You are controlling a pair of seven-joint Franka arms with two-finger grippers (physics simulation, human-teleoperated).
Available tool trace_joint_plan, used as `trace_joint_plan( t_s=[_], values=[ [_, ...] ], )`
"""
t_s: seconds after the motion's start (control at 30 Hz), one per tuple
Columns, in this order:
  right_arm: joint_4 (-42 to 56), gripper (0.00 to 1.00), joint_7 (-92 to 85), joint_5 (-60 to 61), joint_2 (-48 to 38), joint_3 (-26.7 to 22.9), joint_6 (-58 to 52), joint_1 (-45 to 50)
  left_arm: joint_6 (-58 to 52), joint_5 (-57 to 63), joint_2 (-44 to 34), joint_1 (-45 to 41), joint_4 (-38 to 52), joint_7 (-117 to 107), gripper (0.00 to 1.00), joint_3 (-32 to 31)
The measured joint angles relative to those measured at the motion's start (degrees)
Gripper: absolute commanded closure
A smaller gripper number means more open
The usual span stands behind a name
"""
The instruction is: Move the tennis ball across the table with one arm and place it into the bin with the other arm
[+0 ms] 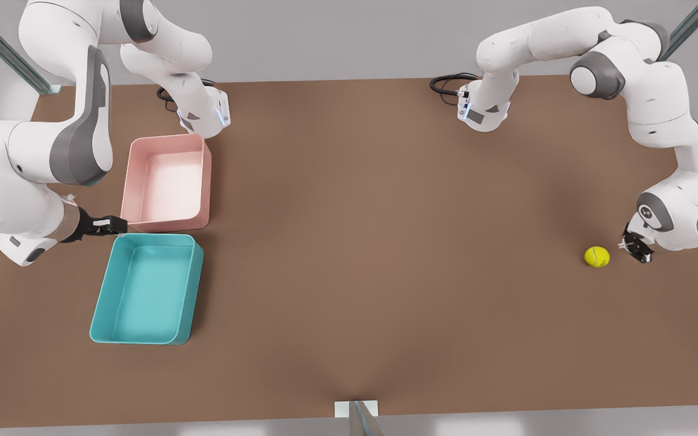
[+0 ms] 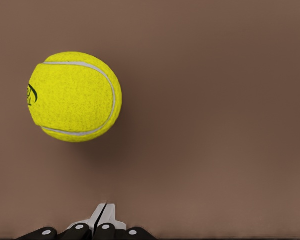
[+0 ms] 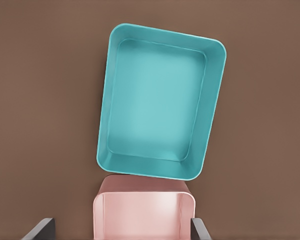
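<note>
teal bin (image 1: 146,289) by pink tub (image 1: 167,181), right gripper (image 1: 120,226) fingers apart (above), left gripper (image 1: 631,244) shut nr tennis ball (image 1: 597,257)

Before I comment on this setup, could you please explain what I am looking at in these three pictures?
Two white robot arms stand at a brown table, drawn by a simulator. The wide picture comes from a camera above; the others ride on each arm's wrist. The left hand, fingers shut together, sits just beside a tennis ball on the front view's right, not holding it. The right hand, open and empty, hangs over the meeting edges of a teal bin and a pink tub, which touch. Both tubs are empty.
</note>
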Motion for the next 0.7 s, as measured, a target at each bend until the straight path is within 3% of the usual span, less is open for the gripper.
trace_joint_plan(
  t_s=[0.53,0.7],
  values=[
    [-0.08,0.0,-0.22,-0.04,0.35,0.0,0.01,-0.03,4.99,-2.29,0.48,-4.27,-1.88,2.35,0.79,-0.67],
    [-0.17,0.0,-0.26,-0.07,0.43,0.0,0.02,0.01,0.25,-1.61,-4.34,-9.65,-3.79,-13.39,0.79,-18.71]
  ],
)
